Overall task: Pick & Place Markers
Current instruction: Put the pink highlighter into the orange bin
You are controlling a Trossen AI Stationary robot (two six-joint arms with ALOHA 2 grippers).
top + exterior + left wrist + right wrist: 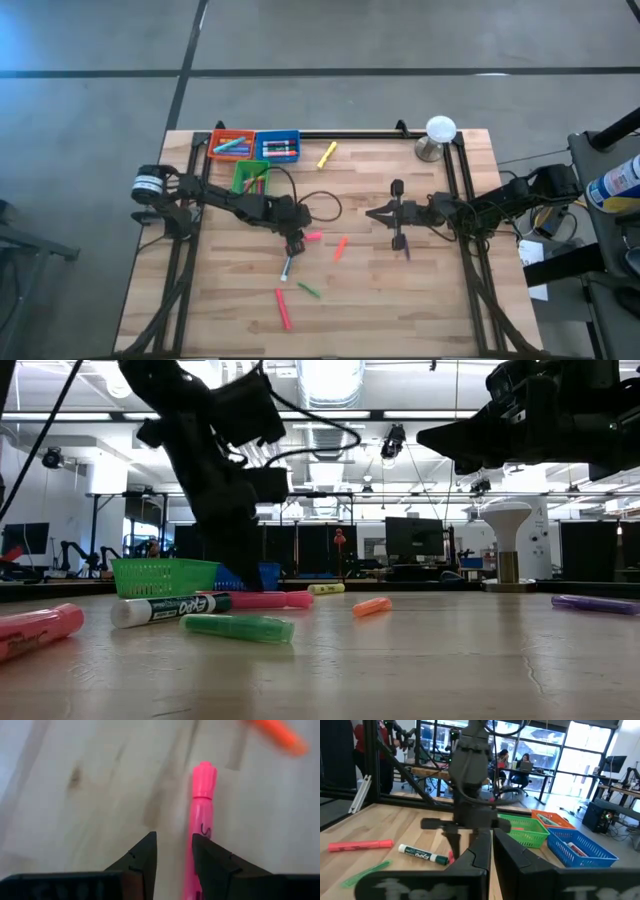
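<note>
Wooden bench (220,310), plank-topped. Near the far left corner stand three bins: orange (230,144), blue (278,146), green (249,176) just nearer. A yellow marker (327,154) lies beside the blue bin. A white-domed stand (437,137) occupies the far right corner. Mid-bench lie loose markers: pink (313,236), orange (340,247), white-barrelled (286,266), green (308,290), red (283,309), purple (404,246).

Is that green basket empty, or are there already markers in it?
Not empty. From above, the green basket holds a few markers, one of them red. How many exactly cannot be told.
</note>
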